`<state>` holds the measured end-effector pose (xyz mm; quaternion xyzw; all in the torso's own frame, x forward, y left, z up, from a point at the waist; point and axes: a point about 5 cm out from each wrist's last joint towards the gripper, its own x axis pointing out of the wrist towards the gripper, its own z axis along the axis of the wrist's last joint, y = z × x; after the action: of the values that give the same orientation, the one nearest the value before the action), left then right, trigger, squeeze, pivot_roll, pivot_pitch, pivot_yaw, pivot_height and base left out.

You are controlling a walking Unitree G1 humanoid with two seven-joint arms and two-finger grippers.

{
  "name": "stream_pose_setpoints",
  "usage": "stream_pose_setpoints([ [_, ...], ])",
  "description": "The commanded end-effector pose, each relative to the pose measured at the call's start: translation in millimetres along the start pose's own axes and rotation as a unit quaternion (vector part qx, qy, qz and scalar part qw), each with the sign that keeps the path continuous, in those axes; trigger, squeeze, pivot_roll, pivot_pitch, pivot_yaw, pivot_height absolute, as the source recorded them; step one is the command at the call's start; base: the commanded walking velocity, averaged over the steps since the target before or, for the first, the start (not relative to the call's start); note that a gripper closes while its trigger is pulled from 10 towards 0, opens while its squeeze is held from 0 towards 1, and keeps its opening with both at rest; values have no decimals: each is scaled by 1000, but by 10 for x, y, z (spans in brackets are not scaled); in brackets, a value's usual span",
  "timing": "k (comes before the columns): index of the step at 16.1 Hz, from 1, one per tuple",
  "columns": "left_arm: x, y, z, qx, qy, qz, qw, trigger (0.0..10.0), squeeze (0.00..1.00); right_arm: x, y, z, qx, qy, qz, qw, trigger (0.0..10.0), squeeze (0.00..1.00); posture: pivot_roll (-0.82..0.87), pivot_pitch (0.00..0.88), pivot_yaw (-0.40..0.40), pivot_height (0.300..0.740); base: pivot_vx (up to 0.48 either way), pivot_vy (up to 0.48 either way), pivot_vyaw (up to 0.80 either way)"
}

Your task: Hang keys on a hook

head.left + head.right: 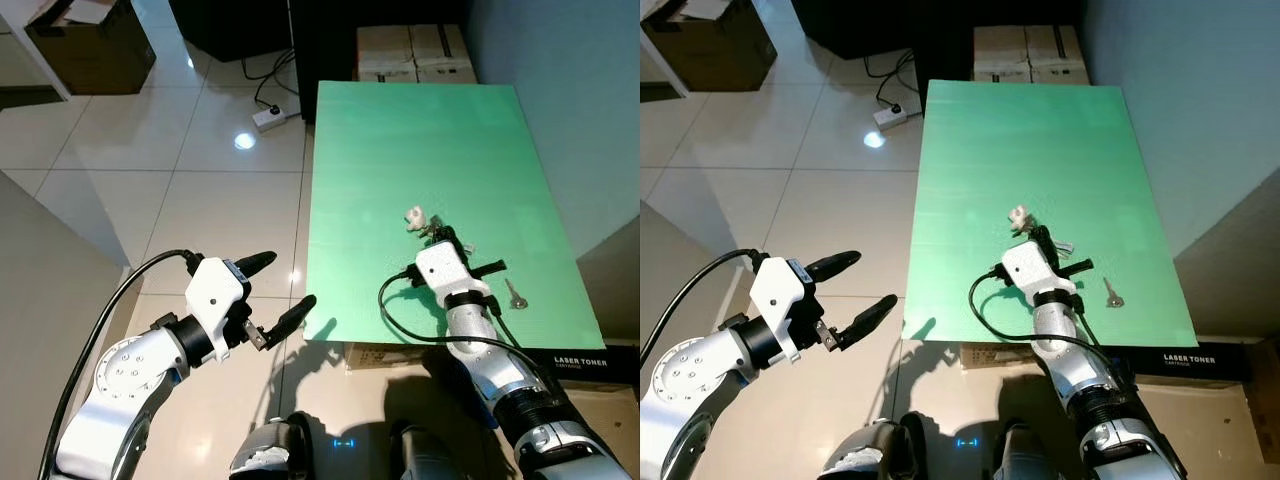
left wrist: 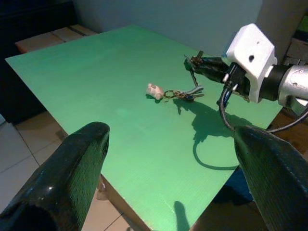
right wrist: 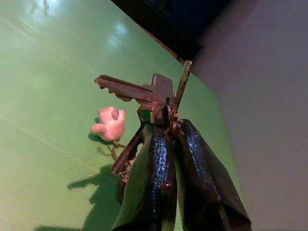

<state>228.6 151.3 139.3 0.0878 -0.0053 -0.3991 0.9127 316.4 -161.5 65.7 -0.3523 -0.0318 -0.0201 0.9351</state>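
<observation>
Below, green board [image 1: 400, 160] over glossy tiled floor [image 1: 180, 180].

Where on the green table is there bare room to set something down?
The far half of the green table, up to the cardboard boxes, is bare, as is the strip along its left edge. It is crowded near the front right: the right gripper pinching the keys, the pink charm and a loose key.
</observation>
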Motion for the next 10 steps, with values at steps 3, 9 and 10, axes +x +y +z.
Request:
stream_pose_setpoints([
  [3,-34,1,-47,0,11,-5,1000,10000,0,-64,53,-47,2,20,-1,1000,0,0,29,189,122,740,0,0,0],
  [9,-71,-30,-20,1,17,-21,1000,10000,0,-164,376,-273,33,136,139,980,10000,0,54,225,136,740,0,0,0],
  [10,-84,-32,-18,1,17,-22,1000,10000,0,-161,352,-287,36,141,132,981,10000,0,57,228,137,740,0,0,0],
])
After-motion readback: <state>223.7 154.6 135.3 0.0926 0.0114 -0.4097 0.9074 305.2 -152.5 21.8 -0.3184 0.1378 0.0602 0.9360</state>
